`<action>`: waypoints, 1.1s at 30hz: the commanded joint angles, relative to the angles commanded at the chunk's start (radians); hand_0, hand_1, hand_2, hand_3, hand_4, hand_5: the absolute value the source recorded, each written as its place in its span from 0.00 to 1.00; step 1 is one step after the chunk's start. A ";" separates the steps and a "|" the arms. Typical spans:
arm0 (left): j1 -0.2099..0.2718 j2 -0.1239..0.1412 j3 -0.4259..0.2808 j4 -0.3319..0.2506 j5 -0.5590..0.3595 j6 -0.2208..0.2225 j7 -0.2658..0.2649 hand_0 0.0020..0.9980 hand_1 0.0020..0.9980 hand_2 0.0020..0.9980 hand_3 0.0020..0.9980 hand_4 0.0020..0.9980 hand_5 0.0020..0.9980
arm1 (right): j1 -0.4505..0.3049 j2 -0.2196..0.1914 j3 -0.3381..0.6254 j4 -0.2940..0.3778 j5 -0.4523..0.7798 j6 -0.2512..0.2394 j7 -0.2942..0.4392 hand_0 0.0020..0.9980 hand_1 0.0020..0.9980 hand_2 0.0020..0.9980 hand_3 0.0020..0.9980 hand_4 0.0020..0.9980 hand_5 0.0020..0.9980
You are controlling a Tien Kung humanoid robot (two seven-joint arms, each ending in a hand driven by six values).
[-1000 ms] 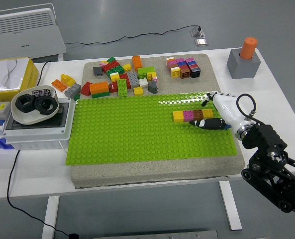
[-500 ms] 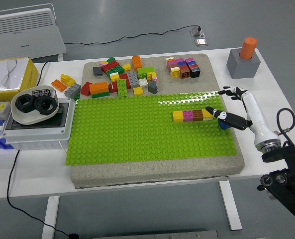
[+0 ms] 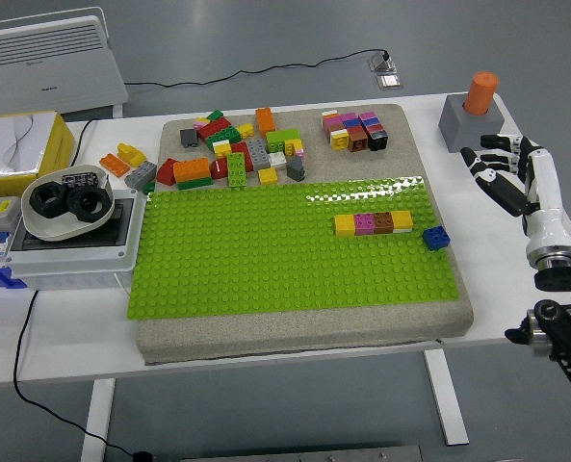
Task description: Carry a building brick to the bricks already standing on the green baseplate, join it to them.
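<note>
A row of bricks, yellow, pink, brown and yellow [image 3: 373, 223], stands on the green baseplate [image 3: 266, 260] at the right. A blue brick [image 3: 436, 238] sits on the plate just right of and slightly below the row's end, apart from it. My right hand [image 3: 502, 171] is lifted off to the right of the plate, near the table's right edge, fingers spread and empty. The left arm is not in view.
A pile of loose bricks [image 3: 232, 154] and a small cluster [image 3: 354, 131] lie behind the plate. A grey block with an orange cylinder [image 3: 473, 120] stands at the back right. A grey box with a bowl of black nuts [image 3: 68, 207] is at the left.
My right hand let go of the yellow brick at the row's right end, then pulled back to the right and up, away from the baseplate. The blue brick stays on the plate.
</note>
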State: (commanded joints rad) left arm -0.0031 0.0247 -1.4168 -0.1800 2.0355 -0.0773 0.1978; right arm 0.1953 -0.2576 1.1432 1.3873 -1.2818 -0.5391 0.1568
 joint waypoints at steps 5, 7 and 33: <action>0.003 -0.003 -0.007 0.000 0.035 -0.008 0.005 0.72 0.58 0.55 0.56 0.42 0.22 | 0.000 0.008 0.006 -0.008 -0.004 -0.013 -0.026 0.60 0.56 0.64 0.64 0.78 0.45; 0.005 -0.004 -0.006 0.000 0.052 -0.015 0.008 0.72 0.58 0.55 0.56 0.42 0.22 | -0.006 0.008 0.007 -0.010 0.001 -0.014 -0.029 0.60 0.56 0.64 0.64 0.78 0.45; 0.012 0.002 -0.004 0.000 0.086 -0.053 0.001 0.74 0.63 0.59 0.58 0.48 0.18 | -0.006 0.036 -0.072 -0.034 0.038 -0.012 -0.027 0.59 0.54 0.63 0.64 0.77 0.44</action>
State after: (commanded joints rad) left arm 0.0089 0.0268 -1.4207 -0.1800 2.1214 -0.1305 0.1992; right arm 0.1888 -0.2212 1.0710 1.3530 -1.2439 -0.5513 0.1293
